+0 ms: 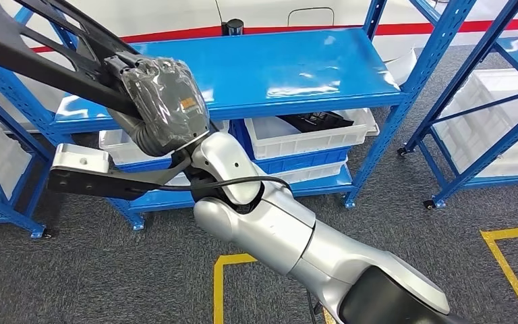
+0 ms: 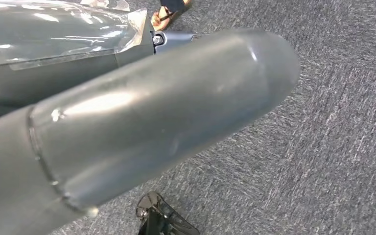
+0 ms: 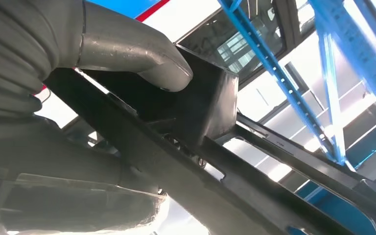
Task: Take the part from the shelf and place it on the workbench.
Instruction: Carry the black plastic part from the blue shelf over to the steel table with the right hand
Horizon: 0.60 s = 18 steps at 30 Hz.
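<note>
Grey carpet (image 1: 94,270) marked with yellow floor tape (image 1: 224,283) is running beneath a blue steel shelf (image 1: 270,67), whose lower level is carrying white bins (image 1: 310,135); one bin is holding dark pieces. A second blue rack (image 1: 472,101) with white bins is standing to the right. In the head view, the right hand (image 1: 165,101), wrapped in clear plastic film, is rising from the silver right arm (image 1: 276,223) and gripping the part (image 1: 34,47), a long black frame of bars held in the air in front of the shelf's upper-left corner. In the right wrist view, the thick grey thumb (image 3: 137,54) is pressing onto a black block of the part (image 3: 200,103), with the fingers closing around the bar beneath. In the left wrist view, the left hand (image 2: 142,122) is hanging over the carpet; whether its fingers are spread or curled cannot be told. A person's sandalled foot (image 2: 169,12) is standing near.
</note>
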Tool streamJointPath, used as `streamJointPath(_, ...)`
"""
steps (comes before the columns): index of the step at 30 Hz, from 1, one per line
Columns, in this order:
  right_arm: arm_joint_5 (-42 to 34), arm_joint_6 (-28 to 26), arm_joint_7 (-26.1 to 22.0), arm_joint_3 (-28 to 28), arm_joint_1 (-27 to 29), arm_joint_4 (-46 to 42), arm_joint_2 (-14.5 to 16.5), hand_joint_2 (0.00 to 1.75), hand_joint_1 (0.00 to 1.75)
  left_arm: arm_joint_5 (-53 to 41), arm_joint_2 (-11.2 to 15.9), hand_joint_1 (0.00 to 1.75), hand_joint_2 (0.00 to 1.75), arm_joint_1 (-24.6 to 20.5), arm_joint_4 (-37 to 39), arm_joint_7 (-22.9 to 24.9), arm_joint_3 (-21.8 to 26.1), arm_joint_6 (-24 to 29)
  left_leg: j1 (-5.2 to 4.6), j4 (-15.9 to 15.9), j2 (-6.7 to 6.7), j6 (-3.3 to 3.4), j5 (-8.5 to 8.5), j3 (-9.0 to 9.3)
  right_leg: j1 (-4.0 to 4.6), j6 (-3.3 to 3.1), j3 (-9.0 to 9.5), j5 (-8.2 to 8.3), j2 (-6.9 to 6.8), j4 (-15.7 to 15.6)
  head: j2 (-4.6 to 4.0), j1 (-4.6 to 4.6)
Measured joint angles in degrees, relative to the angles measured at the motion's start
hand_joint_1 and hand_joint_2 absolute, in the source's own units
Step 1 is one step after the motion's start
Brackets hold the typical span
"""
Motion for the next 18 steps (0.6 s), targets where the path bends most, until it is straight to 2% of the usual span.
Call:
streamJointPath(1,-0.01,-0.02,-0.06,-0.07,-0.15,0.01,-0.01,1.75,1.75,0.0,0.03,0.0,0.0,-0.04,0.01,-0.03,0.04,-0.03,-0.25,-1.63,-0.12,0.39,-0.72,0.76,0.08,0.46,-0.26,0.45,-0.03,0.01,0.0,-0.04)
streamJointPath(3,-0.01,-0.04,-0.22,-0.2,-0.28,0.07,-0.08,1.75,1.75,0.0,0.11,0.0,0.0,-0.02,0.03,-0.08,0.16,-0.02,-0.48,-2.36,-0.03,1.75,-0.05,0.32,0.02,1.28,-0.67,1.21,-0.08,-0.2,0.0,-0.01)
streamJointPath(4,0.0,-0.05,-0.34,-0.32,-0.35,0.12,-0.12,1.75,1.75,0.0,0.12,0.0,0.0,-0.02,0.05,-0.08,0.21,-0.02,-0.5,-2.6,0.08,2.46,0.55,-0.09,-0.04,1.47,-1.19,0.77,-0.03,0.2,0.0,0.05)
streamJointPath(5,0.02,-0.08,-0.54,-0.52,-0.4,0.21,-0.16,1.75,1.75,0.0,0.13,0.0,0.0,-0.03,0.07,-0.08,0.25,-0.05,-0.45,-2.84,0.23,3.13,1.19,-0.57,-0.11,1.43,-2.02,-0.56,0.05,1.67,0.0,0.21)
streamJointPath(7,-0.22,-0.12,-1.24,-1.19,-0.46,0.43,-0.21,1.75,1.75,0.0,0.16,0.0,0.0,-0.05,0.09,-0.11,0.33,-0.28,-0.46,-2.98,0.43,3.95,2.31,-1.79,-0.22,1.08,-4.48,-5.05,0.2,8.33,0.0,0.55)
streamJointPath(8,-0.75,-0.14,-1.8,-1.63,-0.39,0.6,-0.25,1.75,1.75,0.0,0.17,0.0,0.0,-0.05,0.09,-0.15,0.39,-0.49,-0.49,-2.93,0.49,4.09,2.79,-2.4,-0.27,1.07,-5.63,-7.12,0.23,12.56,0.0,0.66)
streamJointPath(9,-1.56,-0.14,-2.39,-2.09,-0.28,0.8,-0.3,1.75,1.75,0.0,0.19,0.0,0.0,-0.05,0.1,-0.2,0.45,-0.74,-0.53,-2.9,0.54,4.1,3.23,-2.97,-0.28,1.29,-6.18,-8.38,0.24,15.72,0.0,0.69)
streamJointPath(10,-2.55,-0.14,-3.01,-2.52,-0.17,1.03,-0.35,1.75,1.75,0.0,0.22,0.0,0.0,-0.04,0.1,-0.25,0.51,-0.96,-0.55,-2.88,0.56,4.04,3.64,-3.49,-0.29,1.63,-5.73,-8.76,0.24,16.87,0.0,0.72)
streamJointPath(11,-3.49,-0.14,-3.57,-2.91,-0.09,1.25,-0.37,1.75,1.75,0.0,0.25,0.0,0.0,-0.04,0.1,-0.3,0.56,-1.11,-0.56,-2.86,0.58,3.94,3.98,-3.93,-0.29,2.02,-4.1,-8.28,0.24,15.5,0.0,0.75)
streamJointPath(12,-4.26,-0.14,-4.12,-3.22,-0.06,1.44,-0.34,1.75,1.75,-0.01,0.25,0.0,0.0,-0.05,0.1,-0.34,0.59,-1.2,-0.55,-2.78,0.56,3.8,4.26,-4.28,-0.29,2.32,-1.49,-7.27,0.24,11.97,0.0,0.77)
streamJointPath(14,-4.87,-0.14,-5.13,-3.82,-0.11,1.73,-0.23,1.75,1.75,-0.07,0.24,0.0,0.0,-0.09,0.1,-0.39,0.61,-1.22,-0.61,-2.56,0.53,3.32,4.74,-4.93,-0.14,2.31,4.03,-5.85,0.28,3.32,0.0,0.76)
streamJointPath(15,-4.38,-0.15,-5.41,-4.23,-0.08,1.85,-0.2,1.75,1.75,-0.12,0.22,0.0,0.0,-0.11,0.1,-0.41,0.61,-1.17,-0.64,-2.48,0.54,2.96,5.05,-5.2,0.01,2.07,5.66,-5.56,0.34,0.61,0.0,0.75)
streamJointPath(16,-3.45,-0.15,-5.51,-4.76,0.01,1.97,-0.2,1.75,1.75,-0.16,0.2,0.0,0.0,-0.12,0.1,-0.41,0.62,-1.05,-0.65,-2.46,0.54,2.59,5.39,-5.43,0.17,1.74,6.33,-5.55,0.4,-0.65,0.0,0.75)
streamJointPath(17,-2.28,-0.16,-5.42,-5.36,0.15,2.08,-0.18,1.75,1.75,-0.19,0.15,0.0,0.0,-0.13,0.11,-0.4,0.63,-0.86,-0.62,-2.5,0.53,2.18,5.78,-5.57,0.35,1.44,6.37,-5.37,0.45,-0.77,0.0,0.73)
streamJointPath(18,-1.32,-0.16,-5.27,-6.01,0.29,2.17,-0.17,1.75,1.75,-0.21,0.11,0.0,0.0,-0.11,0.13,-0.39,0.65,-0.62,-0.53,-2.49,0.5,1.83,5.91,-5.75,0.16,0.99,6.04,-5.0,0.41,-0.81,0.0,0.76)
